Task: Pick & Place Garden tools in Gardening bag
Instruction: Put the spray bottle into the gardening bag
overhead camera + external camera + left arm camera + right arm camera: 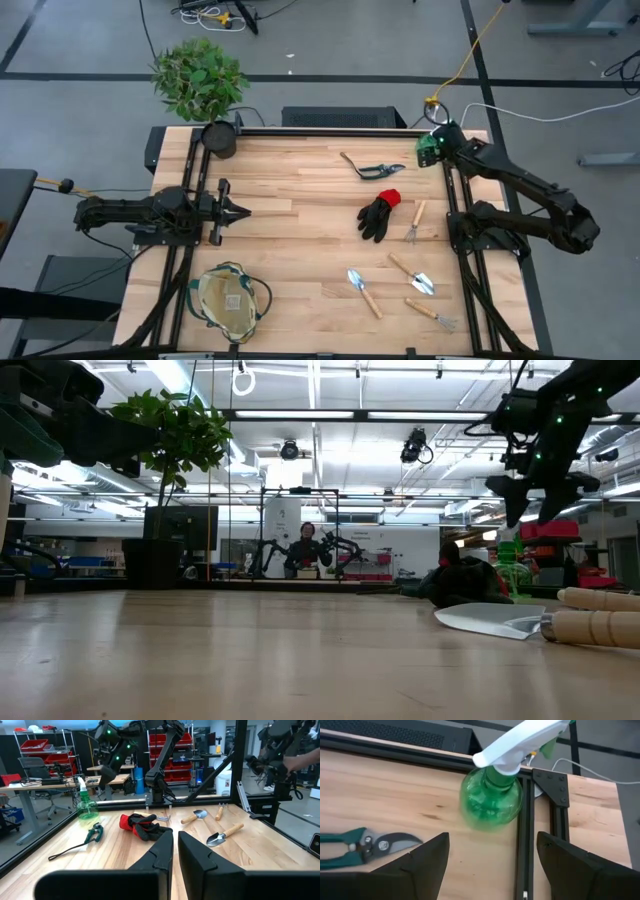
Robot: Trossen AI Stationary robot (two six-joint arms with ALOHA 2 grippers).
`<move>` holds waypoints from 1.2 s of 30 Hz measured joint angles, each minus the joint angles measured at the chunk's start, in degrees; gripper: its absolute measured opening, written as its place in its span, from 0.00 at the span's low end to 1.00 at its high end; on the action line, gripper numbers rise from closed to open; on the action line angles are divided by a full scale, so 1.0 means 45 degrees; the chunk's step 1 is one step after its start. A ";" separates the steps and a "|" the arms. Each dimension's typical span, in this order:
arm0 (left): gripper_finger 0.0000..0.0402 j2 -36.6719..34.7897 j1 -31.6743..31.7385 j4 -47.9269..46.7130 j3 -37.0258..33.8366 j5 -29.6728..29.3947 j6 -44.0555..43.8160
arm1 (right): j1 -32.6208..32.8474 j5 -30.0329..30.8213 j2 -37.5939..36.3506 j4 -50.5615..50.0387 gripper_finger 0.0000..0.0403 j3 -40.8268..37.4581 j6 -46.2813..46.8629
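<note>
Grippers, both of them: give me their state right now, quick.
Left gripper: jaws shut, holding nothing, at the table's left side.
Right gripper: jaws wide open, empty, poised over the green spray bottle.

High view looks straight down; low view sits at tabletop level; both share the glove (380, 214).
</note>
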 joint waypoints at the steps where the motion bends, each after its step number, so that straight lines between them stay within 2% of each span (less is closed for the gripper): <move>1: 0.08 -0.0003 0.0000 0.0002 0.0002 0.0000 0.0000 | 0.0000 0.0062 0.0000 0.0163 0.75 -0.0129 -0.0028; 9: 0.08 0.0002 -0.0002 0.0002 -0.0002 0.0000 0.0000 | 0.0000 0.0121 0.0000 0.0504 0.75 -0.0810 -0.0142; 26: 0.08 0.0002 0.0000 0.0002 0.0002 0.0000 0.0000 | 0.0219 0.2642 0.0384 0.1701 0.75 -0.0813 -0.0667; 36: 0.08 0.0002 -0.0005 0.0001 -0.0002 0.0000 0.0000 | 0.0248 0.2961 0.1338 0.4062 0.75 -0.2007 -0.0124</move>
